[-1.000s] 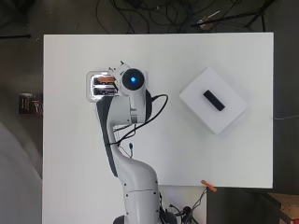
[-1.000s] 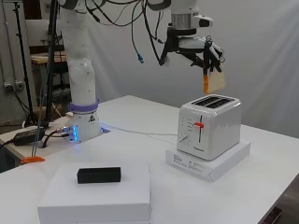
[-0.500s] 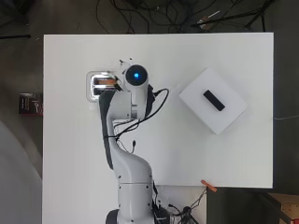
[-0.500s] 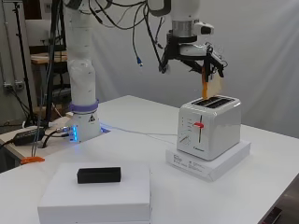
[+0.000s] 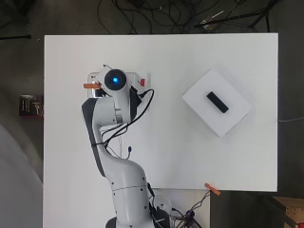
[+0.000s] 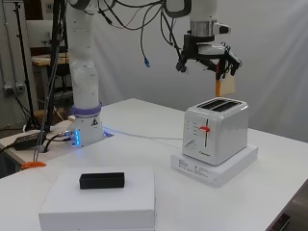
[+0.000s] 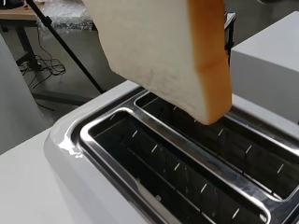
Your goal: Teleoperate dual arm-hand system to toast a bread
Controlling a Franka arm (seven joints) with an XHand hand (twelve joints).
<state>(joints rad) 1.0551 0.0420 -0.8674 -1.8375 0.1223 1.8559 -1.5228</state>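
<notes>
The bread slice (image 7: 163,51) hangs tilted above the toaster (image 6: 216,129), pinched in the hand's (image 6: 226,62) curled fingers, at ten o'clock on the table (image 5: 190,142); its low corner may snag the bar between slots

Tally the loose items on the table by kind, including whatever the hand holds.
Toaster: 1
Bread slice, held in the hand: 1
White boxes: 2
Black block: 1
Total: 5
</notes>
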